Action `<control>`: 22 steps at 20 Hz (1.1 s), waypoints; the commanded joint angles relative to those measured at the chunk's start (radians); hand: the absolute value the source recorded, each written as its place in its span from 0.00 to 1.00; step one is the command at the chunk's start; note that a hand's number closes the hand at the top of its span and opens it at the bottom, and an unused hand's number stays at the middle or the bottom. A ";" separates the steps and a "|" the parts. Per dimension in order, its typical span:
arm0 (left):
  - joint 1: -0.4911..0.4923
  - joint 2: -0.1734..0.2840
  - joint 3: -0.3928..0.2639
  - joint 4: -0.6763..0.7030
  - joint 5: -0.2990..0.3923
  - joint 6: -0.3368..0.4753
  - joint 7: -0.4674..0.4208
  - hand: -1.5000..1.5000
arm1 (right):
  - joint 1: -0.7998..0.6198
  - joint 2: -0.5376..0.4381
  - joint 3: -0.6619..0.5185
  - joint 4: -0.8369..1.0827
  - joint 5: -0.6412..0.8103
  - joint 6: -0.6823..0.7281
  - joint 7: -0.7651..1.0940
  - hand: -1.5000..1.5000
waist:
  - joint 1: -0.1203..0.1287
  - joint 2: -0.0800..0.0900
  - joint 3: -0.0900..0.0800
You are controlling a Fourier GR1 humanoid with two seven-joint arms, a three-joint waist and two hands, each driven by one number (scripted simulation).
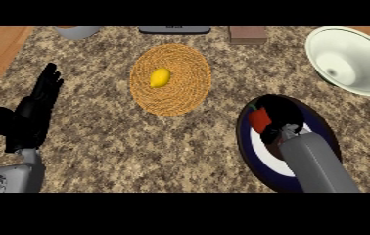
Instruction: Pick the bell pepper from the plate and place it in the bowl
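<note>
**Bell pepper in right hand's grasp, over the plate**

Bell pepper point(259, 117) shows as a red patch at the left side of the right hand point(278, 116), over the upper left part of the dark-rimmed plate point(249, 151). The black fingers curl round it and hide most of it, so only one red face is visible. Cannot tell whether it rests on the plate or is already clear of it.

Right forearm enters from the lower edge and lies across the plate's right part, which puts the hand on the pepper from the near side.

Bowl point(339, 58), white, sits at the upper right, apart from the plate across bare counter point(108, 146). Judgement: grasp step is in hand; the carry to the bowl is not yet done, and calls for a lift and a move up and right.

Left hand point(36, 111) is at the left edge, fingers straight and up, resting, holding nothing.

Woven mat point(171, 80) with a yellow fruit point(160, 77) lies mid-counter, well off the likely route.
</note>
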 commanded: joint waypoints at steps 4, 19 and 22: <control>0.024 0.001 -0.004 -0.029 -0.009 -0.021 0.005 0.50 | -0.112 -0.007 -0.055 0.216 0.024 -0.111 -0.184 1.00 | 0.014 0.012 0.010; 0.011 -0.016 0.011 -0.045 -0.028 0.010 0.041 0.50 | -0.311 -0.142 -0.135 0.139 0.075 -0.206 -0.274 1.00 | -0.020 -0.003 0.009; 0.019 -0.015 0.023 -0.029 -0.021 0.007 0.019 0.50 | -0.343 -0.160 -0.185 0.033 0.082 -0.283 -0.210 1.00 | -0.025 -0.004 0.008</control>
